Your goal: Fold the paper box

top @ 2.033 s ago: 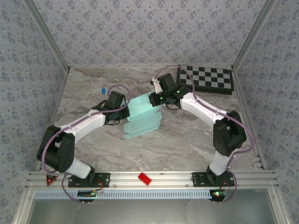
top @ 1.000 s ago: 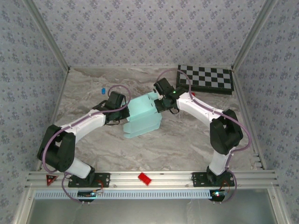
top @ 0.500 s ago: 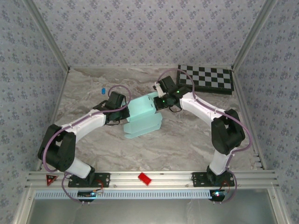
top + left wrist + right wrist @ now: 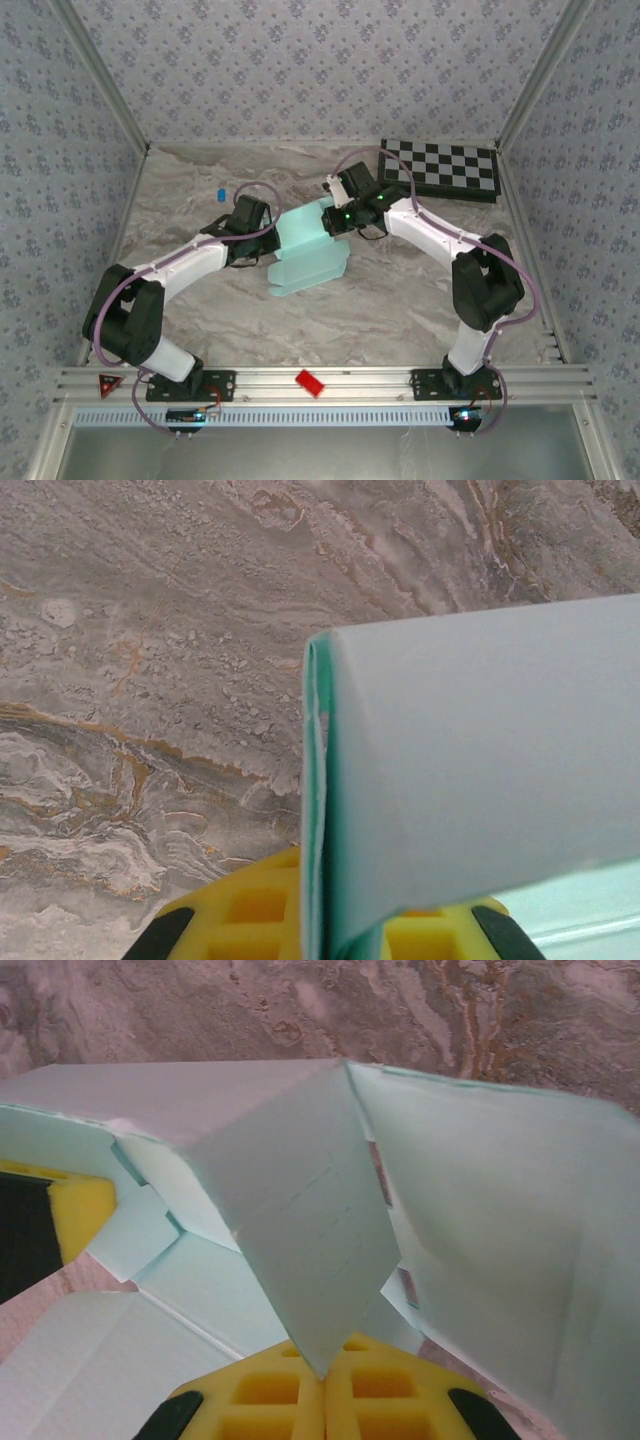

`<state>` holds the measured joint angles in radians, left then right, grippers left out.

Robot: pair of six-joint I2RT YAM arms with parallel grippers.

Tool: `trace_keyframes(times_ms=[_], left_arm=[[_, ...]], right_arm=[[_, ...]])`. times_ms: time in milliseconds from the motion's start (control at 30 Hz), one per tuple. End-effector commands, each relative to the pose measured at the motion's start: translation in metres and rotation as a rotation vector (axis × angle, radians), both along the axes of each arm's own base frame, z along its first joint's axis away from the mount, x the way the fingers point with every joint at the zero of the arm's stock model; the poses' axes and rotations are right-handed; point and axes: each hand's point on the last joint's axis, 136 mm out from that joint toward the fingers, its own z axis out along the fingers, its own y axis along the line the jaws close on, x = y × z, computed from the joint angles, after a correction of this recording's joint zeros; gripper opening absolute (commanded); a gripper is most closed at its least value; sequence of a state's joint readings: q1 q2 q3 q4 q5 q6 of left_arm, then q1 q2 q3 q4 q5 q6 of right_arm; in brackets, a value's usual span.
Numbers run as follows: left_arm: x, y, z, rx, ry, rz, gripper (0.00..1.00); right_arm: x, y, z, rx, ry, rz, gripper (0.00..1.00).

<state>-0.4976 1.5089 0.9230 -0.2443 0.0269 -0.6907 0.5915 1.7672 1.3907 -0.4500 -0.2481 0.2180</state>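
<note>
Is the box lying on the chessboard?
No, the box rests on the marble table, well apart from the chessboard in the far right corner.

The left arm (image 4: pixel 190 262) is extended from its base at 7 o'clock toward the centre of the counter. The right arm (image 4: pixel 440 235) is bent at the elbow from 5 o'clock inward. The left gripper (image 4: pixel 268 238) and right gripper (image 4: pixel 328 216) are faced toward each other, and the yellow fingers (image 4: pixel 260 1390) of each are closed on the paper box (image 4: pixel 305 255).
</note>
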Motion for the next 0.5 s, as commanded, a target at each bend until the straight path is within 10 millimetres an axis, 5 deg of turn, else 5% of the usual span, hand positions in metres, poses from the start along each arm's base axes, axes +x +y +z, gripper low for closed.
trace_keyframes(times_ms=[0,467], left_arm=[[0.011,-0.015,0.016,-0.056,-0.044,-0.023,0.00],[0.011,-0.014,0.013,-0.049,-0.040,-0.020,0.00]], right_arm=[[-0.008,0.010,-0.007,0.027,0.038,0.033,0.07],[-0.005,0.003,0.014,-0.004,-0.052,0.020,0.07]])
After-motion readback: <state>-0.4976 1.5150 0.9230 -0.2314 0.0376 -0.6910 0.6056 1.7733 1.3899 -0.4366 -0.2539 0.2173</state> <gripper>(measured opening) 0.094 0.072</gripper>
